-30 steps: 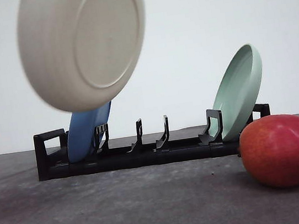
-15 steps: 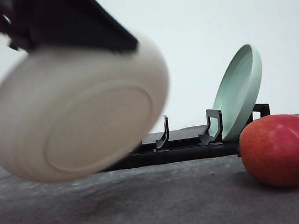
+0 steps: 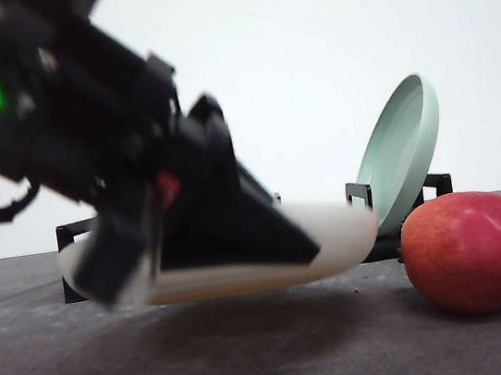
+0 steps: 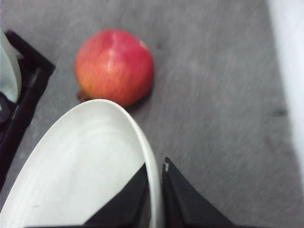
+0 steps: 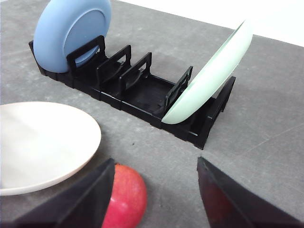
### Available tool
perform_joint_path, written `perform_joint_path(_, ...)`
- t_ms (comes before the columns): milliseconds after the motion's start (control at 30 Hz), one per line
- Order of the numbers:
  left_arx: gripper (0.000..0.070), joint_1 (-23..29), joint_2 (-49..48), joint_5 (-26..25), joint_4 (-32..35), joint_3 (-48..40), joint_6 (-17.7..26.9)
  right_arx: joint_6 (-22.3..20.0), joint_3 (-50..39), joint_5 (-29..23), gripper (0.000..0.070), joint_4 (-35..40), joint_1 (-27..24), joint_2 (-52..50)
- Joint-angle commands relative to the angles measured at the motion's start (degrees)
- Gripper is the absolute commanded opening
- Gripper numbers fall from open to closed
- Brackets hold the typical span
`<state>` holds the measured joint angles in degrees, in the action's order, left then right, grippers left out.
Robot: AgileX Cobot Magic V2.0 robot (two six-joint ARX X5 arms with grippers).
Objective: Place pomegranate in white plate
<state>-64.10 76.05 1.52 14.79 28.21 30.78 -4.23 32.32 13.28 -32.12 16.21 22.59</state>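
Observation:
The white plate (image 3: 341,231) is held almost level, low over the grey table in front of the rack; its inner face shows in the left wrist view (image 4: 80,175). My left gripper (image 4: 154,167) is shut on the plate's rim, its black body (image 3: 190,224) covering much of the plate in the front view. The red pomegranate (image 3: 470,252) lies on the table just right of the plate, also visible from both wrists (image 4: 114,66) (image 5: 127,197). My right gripper (image 5: 156,190) hangs open above the pomegranate, which sits by one finger (image 5: 88,202). The white plate (image 5: 42,142) lies beside it.
A black dish rack (image 5: 142,90) stands behind, with a blue plate (image 5: 71,28) at its left end and a pale green plate (image 3: 400,152) leaning at its right end, close behind the pomegranate. Bare grey table (image 3: 348,351) spreads in front.
The left arm has swung the white plate down from upright and high at the left to nearly flat and low beside the pomegranate. The pomegranate and rack have not moved.

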Motion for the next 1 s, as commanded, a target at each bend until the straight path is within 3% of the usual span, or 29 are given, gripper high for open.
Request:
perform_joint_path(0,0.0011,-0.8,1.6,0.2,0.8,0.5,2.1,0.6,0.7,-0.2,0.0349,0.4,0.3,0.1)
perform_joint_path(233,0.0030,-0.8,3.7,0.3,-0.1,0.5,1.7,0.6,0.7,-0.2,0.0349,0.4,0.3,0.1)
perform_joint_path(333,0.0059,-0.8,3.7,0.3,-0.2,0.5,-0.9,0.6,0.7,-0.3,0.0349,0.4,0.3,0.1)
perform_joint_path(500,0.0316,-0.9,3.7,0.3,-0.2,0.6,-6.4,0.6,0.7,-0.2,0.0350,0.4,0.3,0.1)
perform_joint_path(600,0.0327,-0.9,2.4,0.5,-2.2,1.6,-14.6,0.6,0.7,-0.2,0.0350,0.4,0.3,0.1)
perform_joint_path(700,0.0328,-0.3,-0.2,0.4,-9.7,4.6,-24.9,0.6,0.7,-0.2,0.0350,0.4,0.3,0.1)
perform_joint_path(767,0.0329,0.6,-2.2,-0.5,-16.4,7.1,-29.5,0.6,0.7,-0.2,0.0350,0.4,0.3,0.1)
perform_joint_path(967,0.0331,5.4,-8.8,-4.6,-35.4,12.9,-35.4,0.6,0.7,-0.2,0.0350,0.4,0.3,0.1)
